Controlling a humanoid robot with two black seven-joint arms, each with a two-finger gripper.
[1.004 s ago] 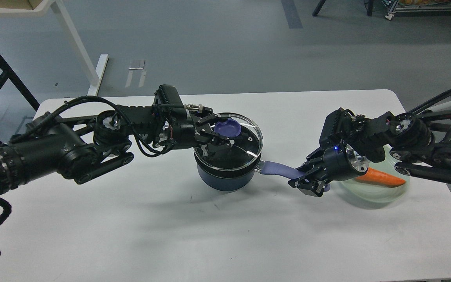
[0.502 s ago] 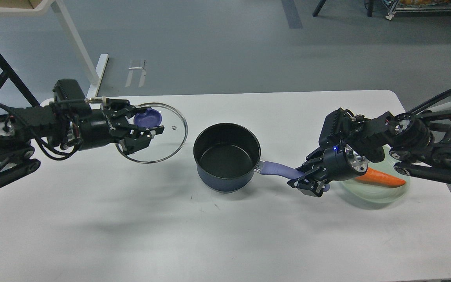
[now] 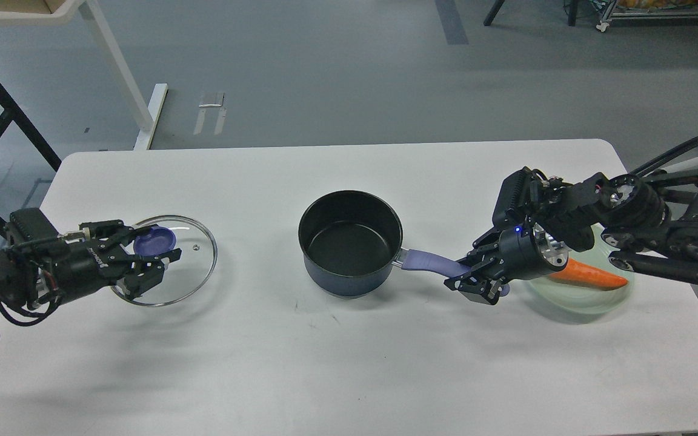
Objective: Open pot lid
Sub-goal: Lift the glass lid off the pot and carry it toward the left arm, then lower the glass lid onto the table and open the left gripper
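An orange carrot lies in a pale green plate on the right side of the white desk.

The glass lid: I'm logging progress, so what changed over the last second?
The left gripper, shut on the knob, lifted the glass lid off the pot and carried it left and nearer, to the table's left side. Unchanged: the right gripper holding the pot handle, and the carrot on its plate.
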